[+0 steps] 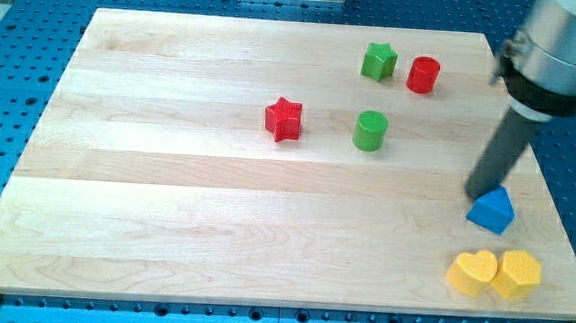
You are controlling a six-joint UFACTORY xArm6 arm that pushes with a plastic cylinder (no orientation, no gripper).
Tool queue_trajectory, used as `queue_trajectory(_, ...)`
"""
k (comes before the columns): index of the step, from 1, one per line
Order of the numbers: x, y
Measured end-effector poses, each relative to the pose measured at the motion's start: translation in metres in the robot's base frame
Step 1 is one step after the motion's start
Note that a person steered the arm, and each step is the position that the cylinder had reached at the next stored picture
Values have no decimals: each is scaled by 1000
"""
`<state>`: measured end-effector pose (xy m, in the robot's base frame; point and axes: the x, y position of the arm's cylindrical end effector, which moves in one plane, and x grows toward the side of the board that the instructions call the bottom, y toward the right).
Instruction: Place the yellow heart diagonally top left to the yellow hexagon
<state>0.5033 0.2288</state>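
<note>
Here my tip (479, 191) rests on the board at the right side, touching or just beside the far-left edge of the blue triangular block (492, 209). There are no jaws on this rod to open or close, and it holds nothing; it can only push.

The yellow heart (472, 272) lies nearer the view's bottom than the blue block, close to the board's near right corner, and it touches the left side of the yellow hexagon (518, 273). The two sit almost level, so the heart is straight left of the hexagon, not diagonal to it.

To do the step well, I judge the tip should go round the blue block, come in at the heart's near edge and push it away toward the far side in a short stroke, keeping slightly left so the hexagon is not dragged along. The blue block is near that path and could be knocked.

The heart is bright yellow, with its lobes and point readable and a paler top face; the hexagon matches it in colour.

Well apart, farther left, stand the red star (284, 119), green cylinder (370, 130), green star (379, 62) and red cylinder (424, 75).
</note>
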Motion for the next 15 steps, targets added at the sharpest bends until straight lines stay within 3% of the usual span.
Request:
queue_trajectory(1,45,3)
queue_trajectory(3,3,8)
queue_trajectory(4,50,86)
queue_trajectory(5,107,112)
queue_trajectory(8,114,-10)
queue_trajectory(10,50,-109)
queue_trajectory(11,38,-123)
queue_trajectory(12,112,-174)
queue_trajectory(15,115,-130)
